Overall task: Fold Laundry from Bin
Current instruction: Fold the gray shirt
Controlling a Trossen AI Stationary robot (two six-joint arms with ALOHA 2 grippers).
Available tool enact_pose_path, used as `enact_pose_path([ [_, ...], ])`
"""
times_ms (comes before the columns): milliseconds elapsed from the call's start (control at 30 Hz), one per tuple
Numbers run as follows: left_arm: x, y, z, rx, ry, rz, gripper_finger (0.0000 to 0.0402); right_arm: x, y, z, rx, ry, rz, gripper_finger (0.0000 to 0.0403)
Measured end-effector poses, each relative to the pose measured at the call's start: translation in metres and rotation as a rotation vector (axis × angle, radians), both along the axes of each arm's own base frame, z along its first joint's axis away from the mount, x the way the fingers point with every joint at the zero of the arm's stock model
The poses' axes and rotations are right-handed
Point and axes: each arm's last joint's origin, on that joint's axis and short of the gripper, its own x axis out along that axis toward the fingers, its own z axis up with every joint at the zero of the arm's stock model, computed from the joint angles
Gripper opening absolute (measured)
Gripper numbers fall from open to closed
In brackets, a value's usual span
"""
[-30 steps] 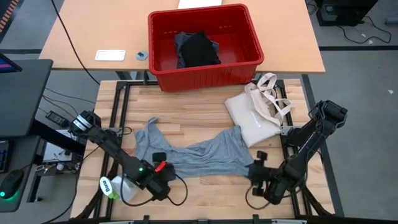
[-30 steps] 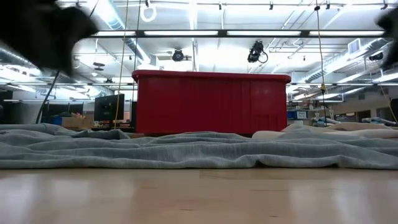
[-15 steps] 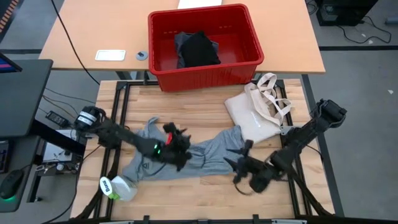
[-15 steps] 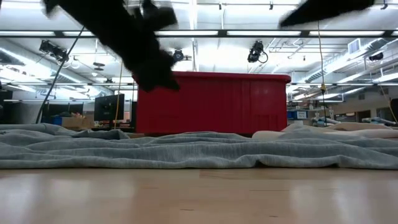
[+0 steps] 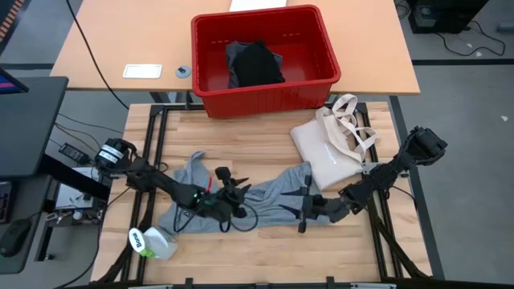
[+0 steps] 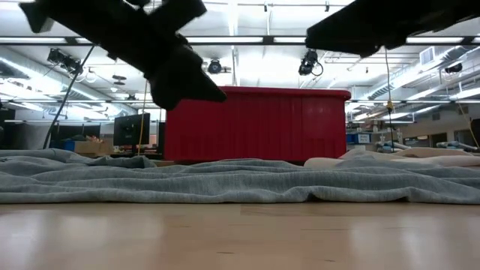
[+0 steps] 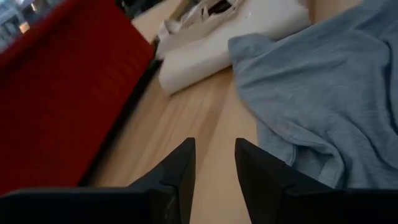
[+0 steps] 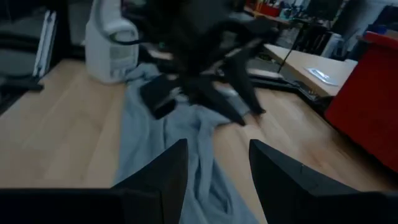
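Two dark, near-black jointed arms, thin links with bulkier joint housings. Left arm (image 5: 152, 181): rounded grey-silver joint cap at the end farthest from the bin (image 5: 265, 56), small green light and a red spot on the wrist block, thin black cable looping off the wrist. Right arm (image 5: 385, 177): boxy black shoulder housing, same matte finish, cable along the link. Left gripper (image 7: 211, 165) and right gripper (image 8: 214, 162): two flat black tapered fingers each, plain, unmarked.

1. You see a light grey T-shirt (image 5: 265, 197) on pale wood.
2. Your bin (image 5: 265, 88) is red; the garment (image 5: 259, 64) inside is black.
3. The tote bag (image 5: 329, 156) is cream.
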Motion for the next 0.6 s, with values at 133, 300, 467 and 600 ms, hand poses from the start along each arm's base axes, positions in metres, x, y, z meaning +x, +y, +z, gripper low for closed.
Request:
enact_pose_path([
  [133,-0.0051,0.0007,-0.0018,0.071,0.007,0.094,0.0117,0.0038,-0.0038,-0.0001,0.063,0.0,0.06,0.0177],
  [300,-0.0095,0.0044,-0.006,0.081,0.011,0.163,0.0116,0.0038,-0.0016,-0.0005,0.108,0.009,0.123,0.0177],
  [467,-0.0095,0.0044,-0.0058,0.08,0.009,0.164,0.0116,0.0023,0.0013,-0.0006,0.094,0.012,0.139,0.0178],
  [600,-0.009,0.0059,-0.0058,0.101,0.029,0.16,0.0116,0.0026,0.0007,-0.0007,0.093,0.012,0.137,0.0178],
])
